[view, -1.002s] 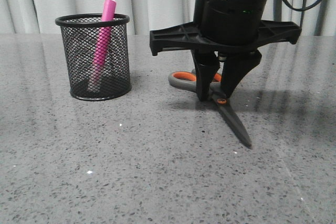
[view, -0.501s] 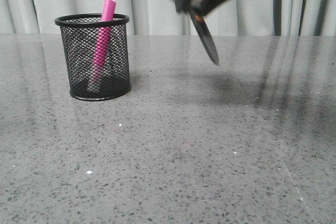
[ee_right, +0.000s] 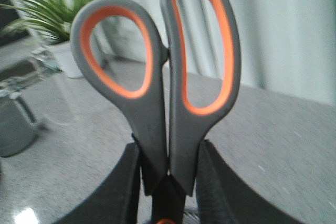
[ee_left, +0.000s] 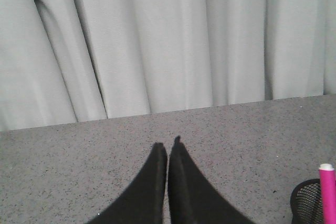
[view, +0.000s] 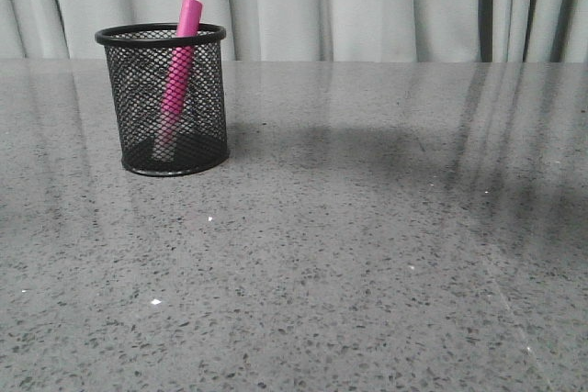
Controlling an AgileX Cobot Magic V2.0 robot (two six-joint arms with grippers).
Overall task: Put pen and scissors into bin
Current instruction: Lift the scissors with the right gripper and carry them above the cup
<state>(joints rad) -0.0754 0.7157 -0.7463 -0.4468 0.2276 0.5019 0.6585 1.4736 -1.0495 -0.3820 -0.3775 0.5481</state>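
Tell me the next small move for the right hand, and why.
Probably carry the scissors over above the bin, blades down. The right hand grips them just below the handles, clear of the table, while the pen already stands in the bin, so only the scissors remain.

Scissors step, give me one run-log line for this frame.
pen: in mesh cup | scissors: clamped in right tool, off table | left tool: shut, empty | phase: carry to cup

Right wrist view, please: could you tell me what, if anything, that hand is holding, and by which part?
The right hand is shut on the scissors, gripping them just below the finger loops, near the pivot. The loops stand clear of the fingers.
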